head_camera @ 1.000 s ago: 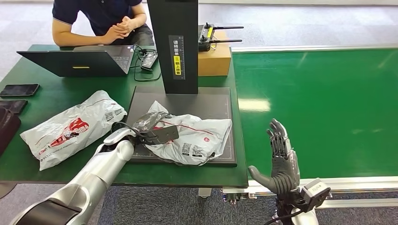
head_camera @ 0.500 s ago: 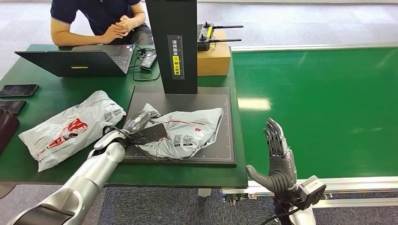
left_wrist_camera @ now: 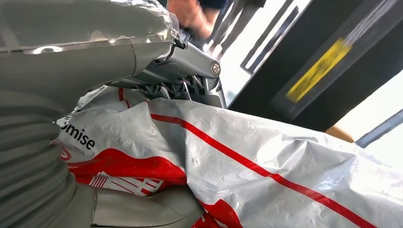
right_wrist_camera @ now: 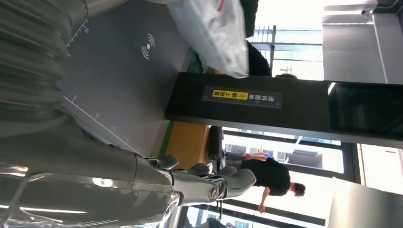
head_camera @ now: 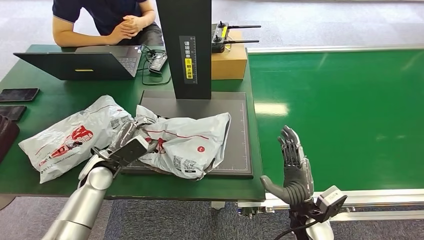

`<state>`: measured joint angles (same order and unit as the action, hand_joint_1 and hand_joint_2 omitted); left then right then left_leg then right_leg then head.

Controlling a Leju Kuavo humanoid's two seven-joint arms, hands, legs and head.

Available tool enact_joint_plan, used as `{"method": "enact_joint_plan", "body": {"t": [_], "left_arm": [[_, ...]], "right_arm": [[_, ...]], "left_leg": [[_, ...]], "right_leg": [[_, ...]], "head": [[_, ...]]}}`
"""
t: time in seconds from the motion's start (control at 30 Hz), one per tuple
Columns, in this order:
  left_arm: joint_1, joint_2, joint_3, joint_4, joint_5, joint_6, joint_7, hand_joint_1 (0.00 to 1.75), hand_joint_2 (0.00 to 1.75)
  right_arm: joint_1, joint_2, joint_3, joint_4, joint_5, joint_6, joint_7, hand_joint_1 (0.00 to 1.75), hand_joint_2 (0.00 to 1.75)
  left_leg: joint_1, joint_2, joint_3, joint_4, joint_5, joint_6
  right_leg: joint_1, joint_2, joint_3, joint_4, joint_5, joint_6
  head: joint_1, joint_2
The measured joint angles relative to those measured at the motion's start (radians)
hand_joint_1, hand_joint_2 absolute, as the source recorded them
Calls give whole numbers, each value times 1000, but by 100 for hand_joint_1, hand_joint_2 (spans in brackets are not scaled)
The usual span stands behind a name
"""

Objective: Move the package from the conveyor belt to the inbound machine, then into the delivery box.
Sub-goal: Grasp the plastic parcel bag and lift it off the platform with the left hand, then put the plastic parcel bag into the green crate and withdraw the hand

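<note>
At lower left of the head view, the robot's left hand [head_camera: 131, 134] grips the near-left corner of a crumpled grey plastic mailer package with red stripes [head_camera: 187, 142], which lies on the dark square scanner platform of the inbound machine [head_camera: 239, 135]. At lower right, the right hand [head_camera: 294, 167] stands upright over the green conveyor belt [head_camera: 345, 105], fingers apart, holding nothing. Two such packages show: a second grey and red mailer [head_camera: 67, 137] lies on the green table [head_camera: 45, 107] at left.

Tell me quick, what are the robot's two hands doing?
Left hand: holding the crinkly grey plastic mail package with red stripe.
Right hand: open, fingers apart, holding nothing.
</note>
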<state>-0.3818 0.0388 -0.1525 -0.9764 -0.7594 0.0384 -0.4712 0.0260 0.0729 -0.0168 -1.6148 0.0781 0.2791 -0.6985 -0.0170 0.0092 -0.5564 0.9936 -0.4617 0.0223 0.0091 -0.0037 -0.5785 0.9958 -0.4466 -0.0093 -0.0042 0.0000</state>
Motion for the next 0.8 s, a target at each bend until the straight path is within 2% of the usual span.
{"method": "enact_joint_plan", "body": {"t": [0.47, 0.6, 0.8], "left_arm": [[52, -39, 85, -296, 147, 144, -87, 174, 175], [49, -44, 102, -333, 160, 173, -96, 175, 175], [30, -46, 135, -344, 157, 301, -109, 175, 175]], "right_arm": [[-65, 18, 1, 59, -9, 21, 0, 0, 175], [-85, 18, 1, 82, -18, 14, 0, 0, 175], [-86, 18, 3, 99, -23, -15, 0, 0, 175]], "left_leg": [[0, 0, -1, 0, 0, 0], [0, 0, 0, 0, 0, 0], [0, 0, -1, 0, 0, 0]], "right_leg": [[0, 0, -1, 0, 0, 0], [0, 0, -1, 0, 0, 0], [0, 0, -1, 0, 0, 0]], "head": [[0, 0], [0, 0], [0, 0]]}}
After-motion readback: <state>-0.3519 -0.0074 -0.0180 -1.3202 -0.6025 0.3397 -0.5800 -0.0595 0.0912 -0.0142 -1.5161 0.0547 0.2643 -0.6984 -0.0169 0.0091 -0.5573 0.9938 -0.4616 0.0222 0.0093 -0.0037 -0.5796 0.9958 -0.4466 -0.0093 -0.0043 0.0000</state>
